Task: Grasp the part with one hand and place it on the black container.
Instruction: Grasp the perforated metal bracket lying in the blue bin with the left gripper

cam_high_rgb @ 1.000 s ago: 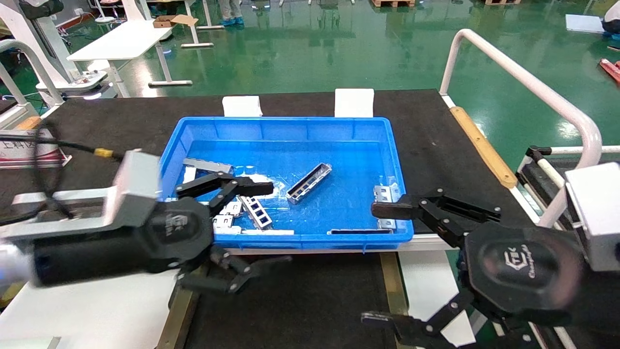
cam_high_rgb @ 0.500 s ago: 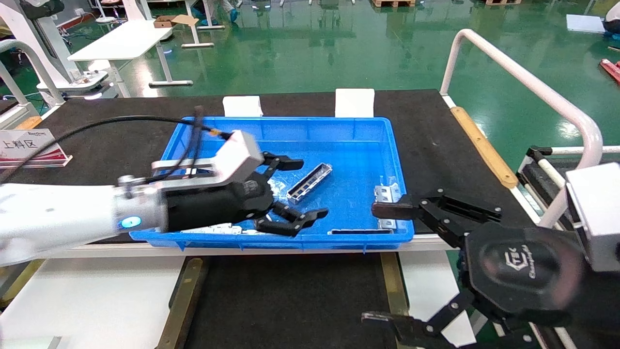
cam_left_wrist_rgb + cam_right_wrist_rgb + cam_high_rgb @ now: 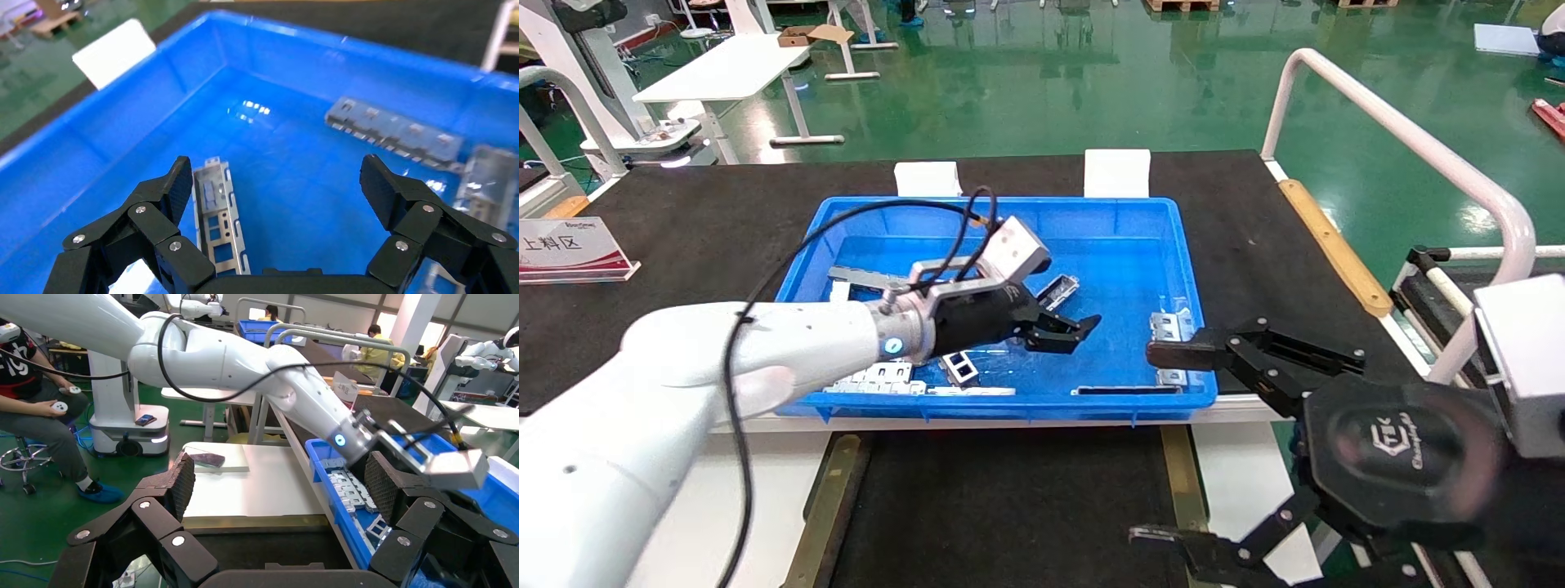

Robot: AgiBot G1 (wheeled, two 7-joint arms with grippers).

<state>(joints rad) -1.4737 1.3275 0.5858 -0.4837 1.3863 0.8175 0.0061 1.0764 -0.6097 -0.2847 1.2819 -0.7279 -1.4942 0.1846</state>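
The part (image 3: pixel 215 214), a slim silvery trough with rectangular cutouts, lies on the floor of the blue bin (image 3: pixel 122 104). My left gripper (image 3: pixel 275 168) hovers open just over it, and the part sits close to one finger's inner side. In the head view the left gripper (image 3: pixel 1066 317) covers most of the part (image 3: pixel 1062 287). The black container (image 3: pixel 1009 506), a flat tray with brownish-gold side strips, lies in front of the bin (image 3: pixel 1191 269). My right gripper (image 3: pixel 1156 445) hangs open and empty at the container's right; the container (image 3: pixel 269 548) shows in its wrist view.
Other metal pieces lie in the bin: flat slotted plates (image 3: pixel 878 376), another trough piece (image 3: pixel 960 367), brackets (image 3: pixel 1169 327) and a long slotted plate (image 3: pixel 392 131). A white rail (image 3: pixel 1418 147) runs along the table's right side. A sign (image 3: pixel 568 245) stands at the left.
My left arm has swung forward and to the right, from the bin's front left corner into the bin and over the part. The right arm has stayed still.
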